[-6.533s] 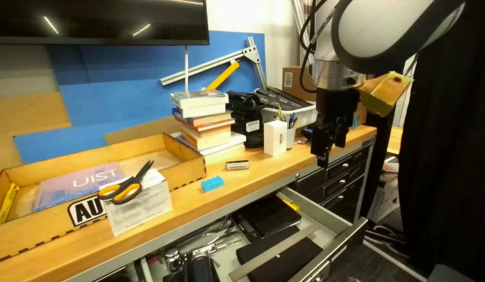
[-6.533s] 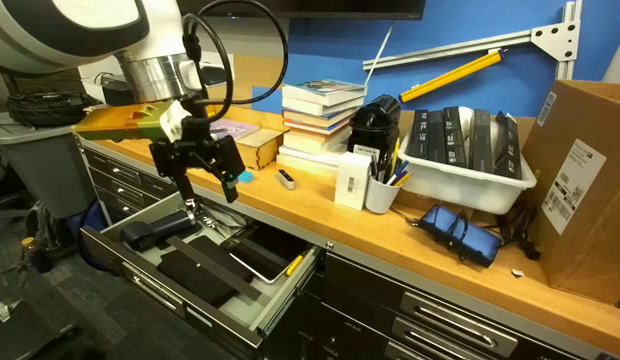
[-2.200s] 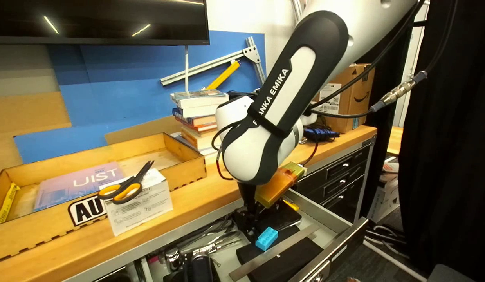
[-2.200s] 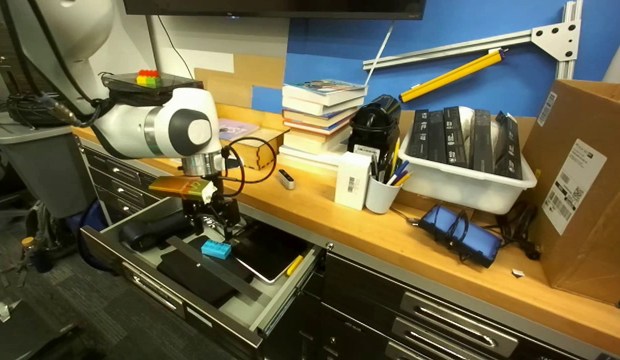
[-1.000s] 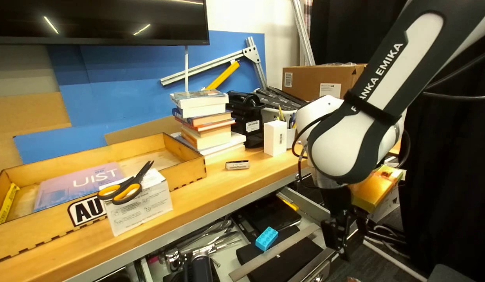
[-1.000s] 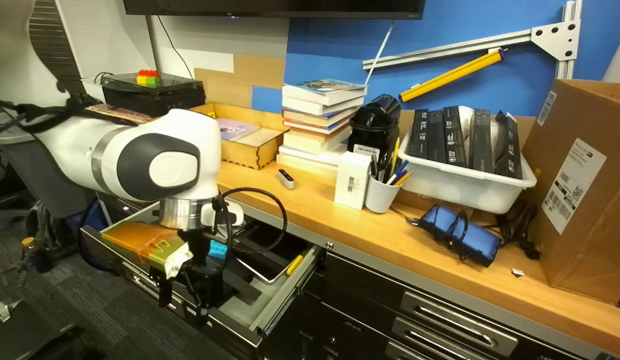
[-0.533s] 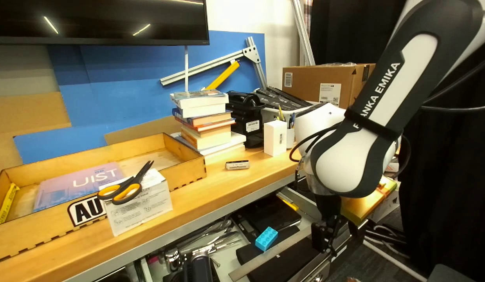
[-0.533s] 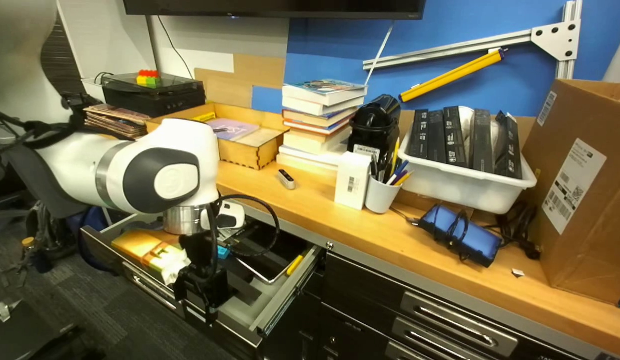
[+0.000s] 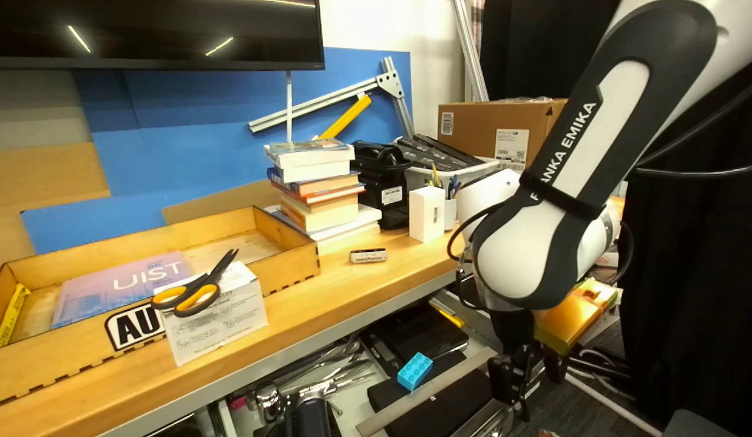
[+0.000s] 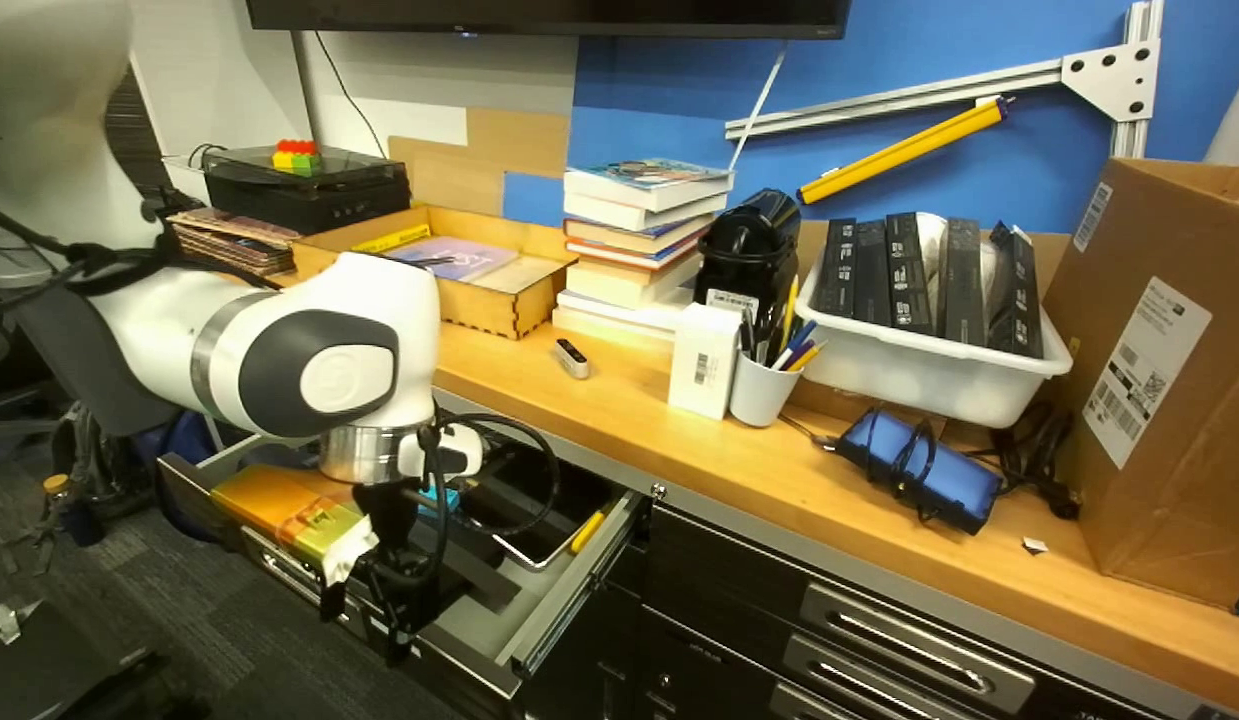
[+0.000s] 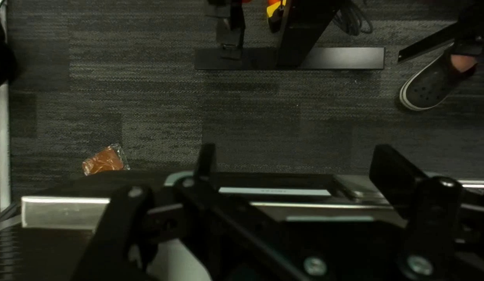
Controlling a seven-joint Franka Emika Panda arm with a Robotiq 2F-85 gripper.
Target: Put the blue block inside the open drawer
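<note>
Looks complete, with the blue block [image 9: 414, 371] inside the drawer [image 10: 571, 592], the hand [image 11: 294, 160] spread and empty, nothing left to place.

Blue panels [image 9: 230, 133] rise behind a wooden worktop [image 9: 327, 294] above grey carpet [image 11: 257, 117]

Arm [image 9: 585, 152] bent low, fingers [image 11: 394, 173] wide apart

In an exterior view: one blue block [image 9: 415, 371] and one open drawer [image 9: 354, 397] at six o'clock; one tray [image 9: 291, 270], one pair of scissors [image 9: 210, 279] at eight; two white boxes [image 9: 427, 213], at three and eight. Wrist view: one pincer [image 11: 296, 160], two fingers [image 11: 396, 177], one shoe [image 11: 429, 88].
</note>
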